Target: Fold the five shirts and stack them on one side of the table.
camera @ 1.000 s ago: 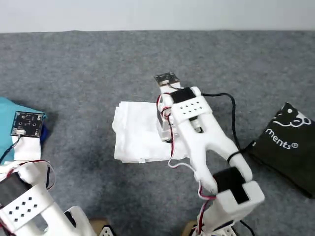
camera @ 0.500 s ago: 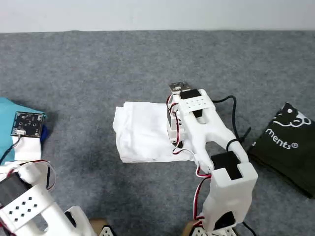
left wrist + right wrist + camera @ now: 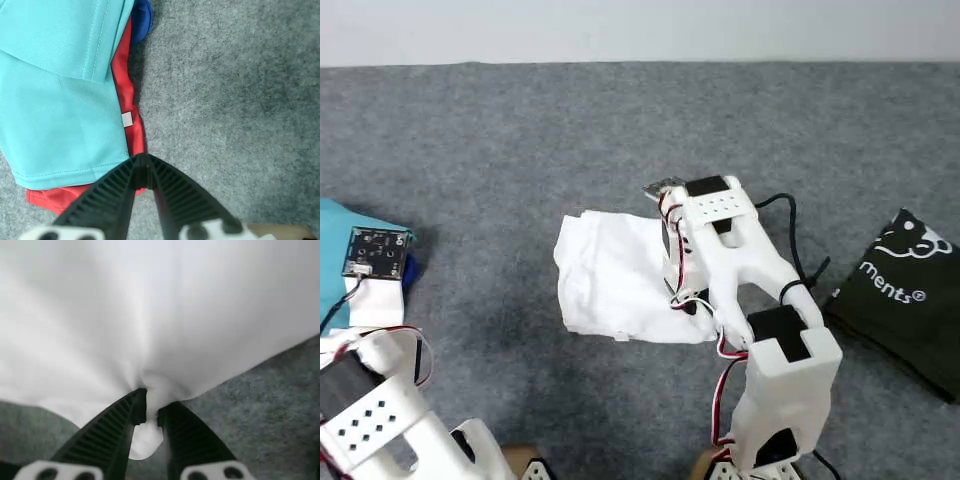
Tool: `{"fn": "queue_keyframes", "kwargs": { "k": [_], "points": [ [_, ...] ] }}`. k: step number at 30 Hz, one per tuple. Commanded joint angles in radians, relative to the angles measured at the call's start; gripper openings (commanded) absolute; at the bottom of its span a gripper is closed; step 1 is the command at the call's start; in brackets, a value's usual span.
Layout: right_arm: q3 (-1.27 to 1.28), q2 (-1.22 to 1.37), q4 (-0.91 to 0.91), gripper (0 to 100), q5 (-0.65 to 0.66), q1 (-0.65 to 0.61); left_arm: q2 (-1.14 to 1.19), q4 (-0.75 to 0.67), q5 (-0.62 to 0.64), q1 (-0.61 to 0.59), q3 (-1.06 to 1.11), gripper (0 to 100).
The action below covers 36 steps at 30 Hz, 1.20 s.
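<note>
My right pincer (image 3: pixel 151 409) grips a fold of the white shirt (image 3: pixel 610 285); my left pincer (image 3: pixel 144 165) hangs closed over the teal shirt (image 3: pixel 55 100)

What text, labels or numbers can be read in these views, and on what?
Folded black cloth shirt: white lettering under a cartoon outline; just a word's tail end shows, no whole word reads.
Small white tag on the red cloth shirt: no print can be made out.
Dark square circuit board: markings too small to read.
White cloth shirt: no print.
</note>
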Motion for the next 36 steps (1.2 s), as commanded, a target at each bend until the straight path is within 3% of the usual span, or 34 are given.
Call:
{"fn": "queue_keyframes", "kwargs": {
  "k": [1,8,13,17,20,26,30,36],
  "points": [
    [-0.12,-0.01,0.108,1.0,0.08,0.001,-0.011,-0.014,-0.003,0.0,-0.002,1],
    [-0.278,0.004,0.124,0.9,0.456,0.17,-0.011,-0.014,-0.003,0.0,-0.002,1],
    [-0.361,0.081,-0.041,0.9,0.744,0.278,-0.011,-0.014,-0.003,0.0,-0.002,1],
    [-0.474,0.193,-0.211,0.9,0.856,0.289,-0.011,-0.014,-0.003,0.003,-0.002,1],
    [-0.566,0.278,-0.216,0.9,0.856,0.259,-0.011,-0.014,-0.003,0.003,-0.002,1],
    [-0.74,0.338,-0.012,1.2,0.842,0.222,-0.009,-0.015,-0.003,0.005,-0.002,1],
    [-0.83,0.343,0.005,3.3,0.697,0.251,-0.009,-0.021,-0.003,0.005,0.024,1],
    [-0.999,0.326,0.127,16.6,0.42,0.297,-0.009,-0.034,-0.003,0.005,0.045,1]
  ]
}}
